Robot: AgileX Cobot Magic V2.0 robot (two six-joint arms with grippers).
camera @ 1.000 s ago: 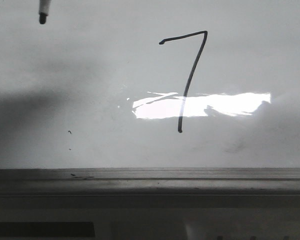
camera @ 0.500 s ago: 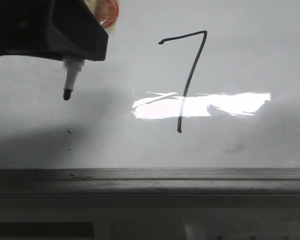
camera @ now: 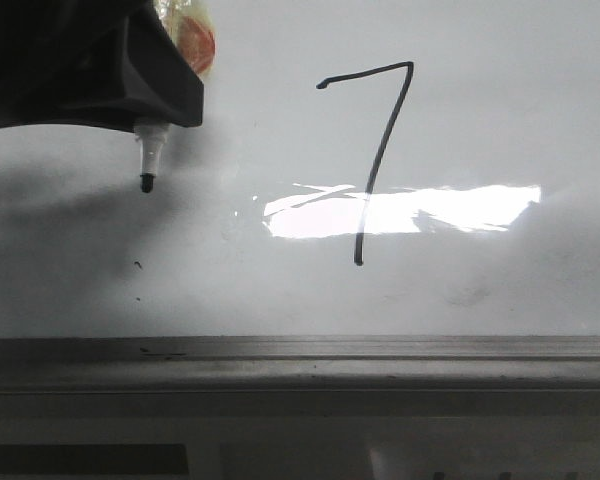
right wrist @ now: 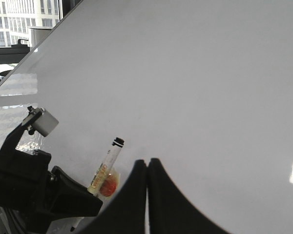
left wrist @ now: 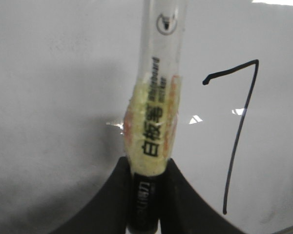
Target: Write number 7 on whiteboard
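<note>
1. Since half a second ago, the left gripper [camera: 90,65] has shifted slightly, and the marker [camera: 150,158] tip now sits a little higher and further right on the front view; a second ago only the tip showed at the top edge
2. Left gripper: clamped on the marker barrel, its two black fingers [left wrist: 115,200] pressing either side of the taped section in the left wrist view. The tip hangs off to the left of the drawn figure; whether it touches the board I cannot tell
3. Right gripper [right wrist: 147,195]: fingers pressed together with nothing between them, held clear of the writing
4. Where the task's thing is: the number 7 [camera: 372,160] stands right of centre on the whiteboard [camera: 500,120], its stem crossing the bright glare and ending above the grey edge rail [camera: 380,355]
5. Progress, as I judge it: top bar and stem are both complete, so the writing looks finished; what remains is likely only pulling the marker away
6. Count: one 7, one marker, one whiteboard, two grippers, plus two tiny black specks [camera: 138,265] low on the left
</note>
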